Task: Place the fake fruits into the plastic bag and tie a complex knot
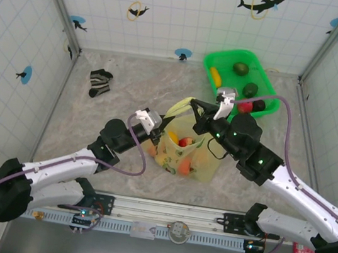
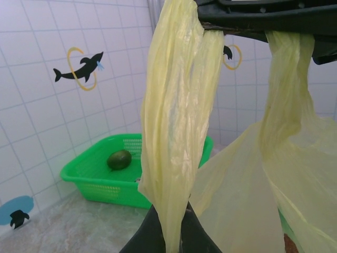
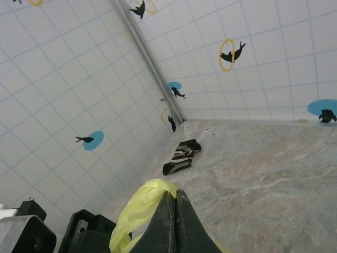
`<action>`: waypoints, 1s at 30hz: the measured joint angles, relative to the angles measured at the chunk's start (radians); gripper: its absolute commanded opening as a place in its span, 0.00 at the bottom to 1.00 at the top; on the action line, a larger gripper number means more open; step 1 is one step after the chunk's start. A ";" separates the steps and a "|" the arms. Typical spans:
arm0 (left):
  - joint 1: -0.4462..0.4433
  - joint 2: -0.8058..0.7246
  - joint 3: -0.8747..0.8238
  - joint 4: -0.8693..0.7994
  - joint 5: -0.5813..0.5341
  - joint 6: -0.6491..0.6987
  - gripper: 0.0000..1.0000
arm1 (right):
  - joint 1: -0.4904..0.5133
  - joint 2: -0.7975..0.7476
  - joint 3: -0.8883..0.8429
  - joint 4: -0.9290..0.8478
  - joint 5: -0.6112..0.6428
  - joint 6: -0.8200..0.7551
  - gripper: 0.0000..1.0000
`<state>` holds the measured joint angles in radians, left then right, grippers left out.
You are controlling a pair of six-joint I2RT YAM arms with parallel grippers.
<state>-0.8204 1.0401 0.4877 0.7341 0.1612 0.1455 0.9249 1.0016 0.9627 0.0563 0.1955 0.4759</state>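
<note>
- The left fingers (image 2: pixel 145 240) are clamped on a handle strand (image 2: pixel 176 132) of the plastic bag (image 1: pixel 196 164). The right fingers (image 3: pixel 164 224), at one o'clock from them, pinch its upper end.
- Pulling it taut above the fake fruits (image 1: pixel 181 150) should help the tying.

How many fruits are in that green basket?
5 in the basket: yellow one left, two green ones centre, red one and dark one at the near rim. Others may be hidden.

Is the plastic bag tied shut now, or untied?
Untied. The left pincer and the right pincer both pinch the same handle of the plastic bag; no knot closes it.
</note>
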 measured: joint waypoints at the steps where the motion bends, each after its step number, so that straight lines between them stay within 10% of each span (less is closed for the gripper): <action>1: 0.000 0.004 0.000 0.000 0.004 0.006 0.10 | -0.006 -0.002 -0.006 0.004 -0.001 0.010 0.00; 19: 0.000 0.032 0.058 -0.083 -0.002 0.031 0.00 | -0.060 -0.016 -0.013 0.044 -0.037 -0.013 0.06; 30: -0.007 0.026 0.100 -0.105 -0.103 -0.026 0.00 | -0.253 0.172 0.194 -0.052 -0.346 -0.179 0.00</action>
<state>-0.8276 1.0657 0.5880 0.6292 0.0582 0.1200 0.6724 1.1736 1.1568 0.0044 -0.1509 0.2974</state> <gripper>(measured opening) 0.047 0.054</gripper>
